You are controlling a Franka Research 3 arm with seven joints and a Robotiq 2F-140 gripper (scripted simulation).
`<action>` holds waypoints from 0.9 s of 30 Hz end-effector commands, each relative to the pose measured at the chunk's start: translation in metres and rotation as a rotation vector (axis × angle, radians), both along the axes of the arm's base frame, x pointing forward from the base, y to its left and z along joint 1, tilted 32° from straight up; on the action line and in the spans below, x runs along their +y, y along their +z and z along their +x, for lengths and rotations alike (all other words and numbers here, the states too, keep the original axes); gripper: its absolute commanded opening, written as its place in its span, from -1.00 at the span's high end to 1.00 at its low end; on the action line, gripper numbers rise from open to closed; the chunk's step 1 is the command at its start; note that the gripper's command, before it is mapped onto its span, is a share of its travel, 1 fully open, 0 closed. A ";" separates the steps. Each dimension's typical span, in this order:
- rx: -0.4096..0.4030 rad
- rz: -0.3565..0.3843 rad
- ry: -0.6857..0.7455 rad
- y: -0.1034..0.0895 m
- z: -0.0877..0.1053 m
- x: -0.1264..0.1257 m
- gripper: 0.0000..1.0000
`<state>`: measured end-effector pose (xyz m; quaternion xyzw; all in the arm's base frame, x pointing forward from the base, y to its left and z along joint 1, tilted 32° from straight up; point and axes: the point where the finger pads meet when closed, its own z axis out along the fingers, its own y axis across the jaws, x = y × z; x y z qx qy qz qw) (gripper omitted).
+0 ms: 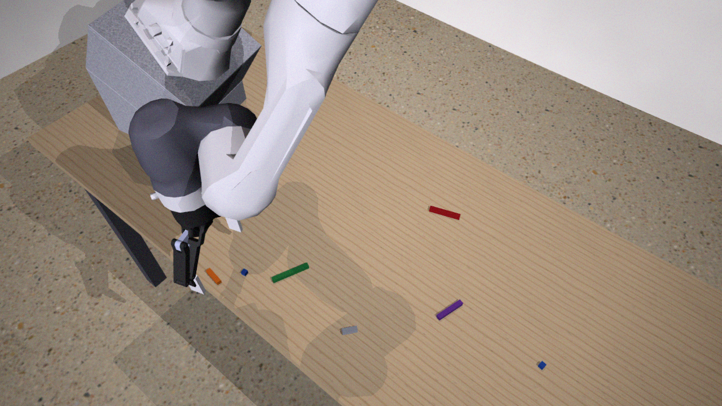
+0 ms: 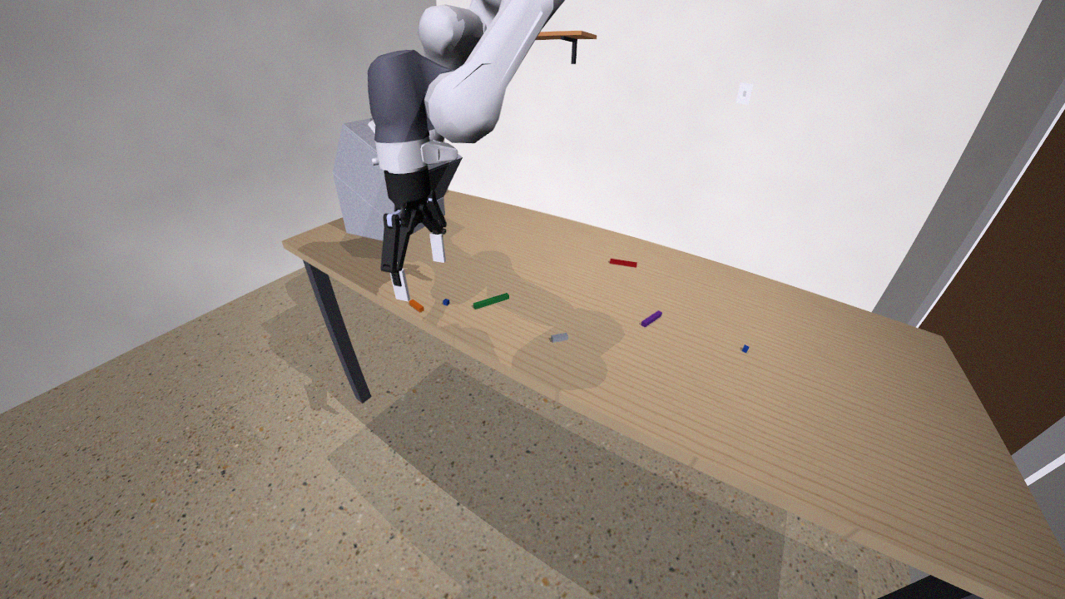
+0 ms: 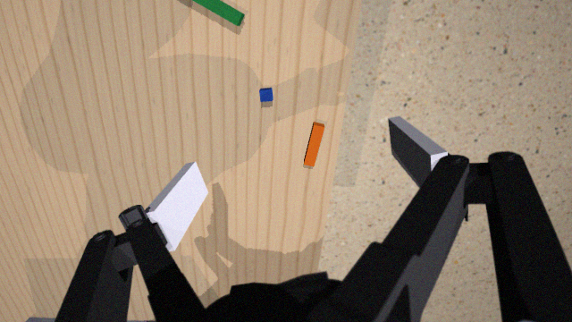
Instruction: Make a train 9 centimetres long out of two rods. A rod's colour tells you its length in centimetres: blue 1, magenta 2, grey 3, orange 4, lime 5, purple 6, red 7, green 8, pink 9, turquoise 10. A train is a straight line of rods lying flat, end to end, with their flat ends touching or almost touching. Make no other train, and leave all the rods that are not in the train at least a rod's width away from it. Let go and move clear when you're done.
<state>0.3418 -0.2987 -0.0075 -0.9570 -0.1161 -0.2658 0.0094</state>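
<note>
Wrist view crops the green rod; its far end hidden

The robot's pincer is wide open, its pale fingertips well apart, at lower left and right of centre in the wrist view. The white arm slants down from the top edge in the top and exterior views. Its dark grey wrist, left of centre in both, points the black linkages downward.
</note>
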 end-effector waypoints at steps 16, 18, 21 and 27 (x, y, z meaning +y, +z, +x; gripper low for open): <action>-0.038 -0.205 0.355 0.004 0.011 0.004 -1.00; -0.041 -0.221 0.385 0.004 0.012 0.004 -1.00; -0.044 -0.245 0.429 0.005 0.014 0.005 -1.00; -0.049 -0.277 0.487 0.006 0.016 0.005 -1.00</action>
